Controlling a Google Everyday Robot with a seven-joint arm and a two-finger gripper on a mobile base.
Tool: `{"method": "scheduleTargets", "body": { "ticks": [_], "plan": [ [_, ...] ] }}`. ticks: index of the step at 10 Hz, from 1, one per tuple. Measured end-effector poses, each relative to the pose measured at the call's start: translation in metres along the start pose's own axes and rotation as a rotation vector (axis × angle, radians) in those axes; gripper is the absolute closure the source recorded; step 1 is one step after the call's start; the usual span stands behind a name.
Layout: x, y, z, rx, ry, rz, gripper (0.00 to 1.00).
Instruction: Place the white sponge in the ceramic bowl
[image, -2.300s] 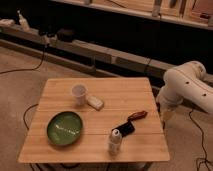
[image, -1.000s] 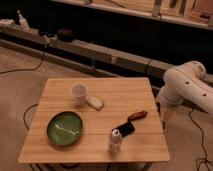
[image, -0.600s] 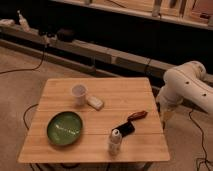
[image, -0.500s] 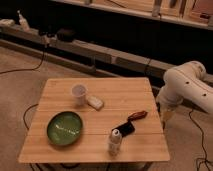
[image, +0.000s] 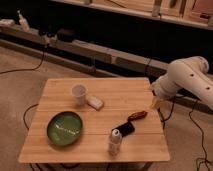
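The white sponge lies flat on the wooden table, just right of a white cup. The green ceramic bowl sits empty at the table's front left, below and left of the sponge. My white arm hangs off the table's right edge. My gripper points down beside that edge, far right of the sponge and holding nothing that I can see.
A small white bottle stands near the front edge. A black-headed brush with a brown handle lies right of centre. Cables run over the floor at left and right. A dark bench with shelving stands behind the table.
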Motion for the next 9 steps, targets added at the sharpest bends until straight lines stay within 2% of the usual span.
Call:
{"method": "scheduleTargets", "body": {
  "ticks": [1, 3, 4, 5, 7, 9],
  "plan": [
    [-0.021, -0.014, -0.004, 0.022, -0.102, 0.007, 0.35],
    [-0.048, -0.033, -0.008, 0.031, -0.218, 0.031, 0.35],
    [-0.066, -0.042, -0.005, 0.020, -0.274, 0.042, 0.35],
    [-0.083, -0.046, 0.002, 0.000, -0.312, 0.052, 0.35],
    [-0.114, -0.044, 0.019, -0.056, -0.337, 0.046, 0.35],
    [-0.111, -0.044, 0.019, -0.056, -0.335, 0.050, 0.35]
  ]
}}
